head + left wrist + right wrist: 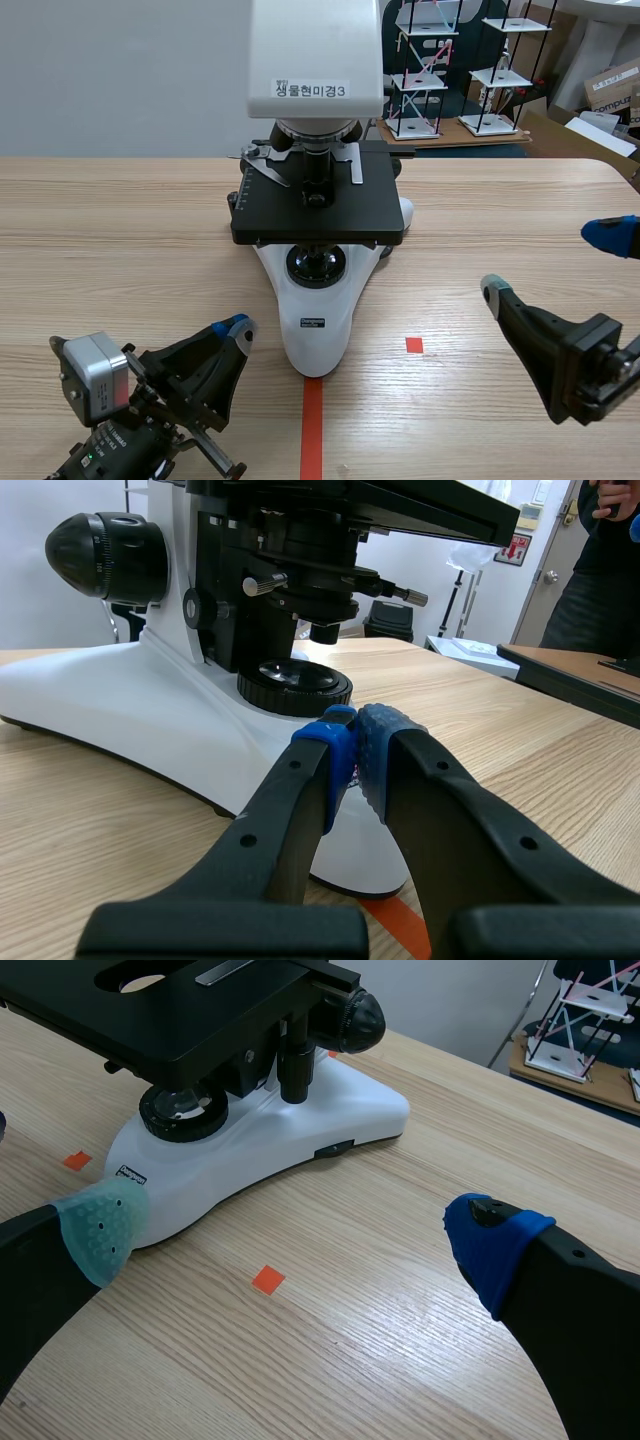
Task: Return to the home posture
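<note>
A white and black microscope (pixel 318 215) stands at the table's middle, with a black stage and a labelled white head. My left gripper (pixel 236 327) rests low at the front left, close to the microscope's foot. Seen from the left wrist, the left gripper (pixel 355 742) is shut with its blue pads together, nothing between them, just in front of the white base (pixel 150 710). My right gripper (pixel 555 262) hangs at the right, well apart from the microscope. Its fingers stand wide open in the right wrist view (pixel 295 1230), with the microscope's base (pixel 270 1145) ahead.
Orange-red tape marks lie on the wooden table (pixel 120 240): a line (pixel 312 428) at the front centre and a small square (pixel 414 344). Wire racks (pixel 440 60) and cardboard boxes (pixel 612 85) stand beyond the far edge. A person (pixel 600 560) is partly visible in the left wrist view.
</note>
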Robot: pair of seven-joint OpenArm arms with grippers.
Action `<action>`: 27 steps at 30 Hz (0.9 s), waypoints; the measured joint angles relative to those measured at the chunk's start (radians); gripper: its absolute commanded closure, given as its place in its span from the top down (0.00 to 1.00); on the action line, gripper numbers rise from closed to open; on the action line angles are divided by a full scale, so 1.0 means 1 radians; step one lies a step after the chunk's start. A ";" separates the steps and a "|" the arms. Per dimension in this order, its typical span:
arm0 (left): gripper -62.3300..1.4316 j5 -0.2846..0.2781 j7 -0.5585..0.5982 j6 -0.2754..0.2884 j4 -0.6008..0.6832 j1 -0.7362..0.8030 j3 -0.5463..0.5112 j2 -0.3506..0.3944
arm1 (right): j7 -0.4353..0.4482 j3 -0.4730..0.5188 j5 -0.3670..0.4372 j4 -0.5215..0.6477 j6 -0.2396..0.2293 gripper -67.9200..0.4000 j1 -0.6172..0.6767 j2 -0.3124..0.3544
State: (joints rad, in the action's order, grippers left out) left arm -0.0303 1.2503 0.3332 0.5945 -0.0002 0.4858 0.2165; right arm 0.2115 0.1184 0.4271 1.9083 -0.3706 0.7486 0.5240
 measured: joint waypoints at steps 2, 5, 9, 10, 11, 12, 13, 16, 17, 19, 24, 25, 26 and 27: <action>0.08 0.000 0.000 0.000 0.000 0.000 0.000 0.000 | 0.000 0.000 0.000 0.000 0.000 0.97 0.000 0.000; 0.08 0.000 0.000 0.000 0.000 0.000 0.000 0.000 | 0.000 0.000 0.000 0.000 0.000 0.97 0.000 0.000; 0.08 0.000 -0.003 0.000 0.012 0.003 0.000 0.016 | 0.000 0.000 0.000 0.000 0.000 0.97 0.000 0.000; 0.08 0.003 -0.003 0.006 0.023 0.006 0.000 0.032 | 0.000 0.000 0.000 0.000 0.000 0.97 0.000 0.000; 0.08 0.002 -0.003 0.037 0.039 0.010 0.000 0.056 | 0.000 0.000 0.000 0.000 0.000 0.97 0.000 0.000; 0.08 -0.005 -0.003 0.081 0.058 0.014 0.000 0.087 | 0.000 0.000 0.000 0.000 0.000 0.97 0.000 0.000; 0.08 -0.016 -0.004 0.122 0.085 0.021 -0.002 0.124 | 0.000 0.000 0.000 0.000 0.000 0.97 0.000 0.000; 0.08 -0.050 -0.004 0.192 0.186 0.058 -0.038 0.243 | 0.000 0.000 0.000 0.000 0.000 0.97 0.000 0.000; 0.08 -0.050 -0.010 0.192 0.228 0.079 -0.060 0.284 | 0.000 0.000 0.000 0.000 0.000 0.97 0.000 0.000; 0.08 -0.050 -0.047 0.188 0.319 0.136 -0.110 0.360 | 0.000 0.000 0.000 0.000 0.000 0.97 0.000 0.000; 0.08 -0.050 -0.148 0.155 0.545 0.358 -0.263 0.476 | 0.000 0.000 0.000 0.000 0.000 0.97 0.000 0.000; 0.08 -0.056 -0.168 0.137 0.588 0.410 -0.294 0.488 | 0.000 0.000 0.000 0.000 0.000 0.97 0.000 0.000; 0.08 -0.070 -0.188 0.122 0.630 0.460 -0.323 0.495 | 0.000 0.000 0.000 0.000 0.000 0.97 0.000 0.000; 0.08 -0.084 -0.204 0.104 0.670 0.509 -0.352 0.497 | 0.000 0.000 0.000 0.000 0.000 0.97 0.000 0.000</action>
State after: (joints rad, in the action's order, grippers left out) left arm -0.1143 1.0458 0.4374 1.2648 0.5083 0.1333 0.7139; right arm 0.2115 0.1184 0.4271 1.9083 -0.3706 0.7486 0.5240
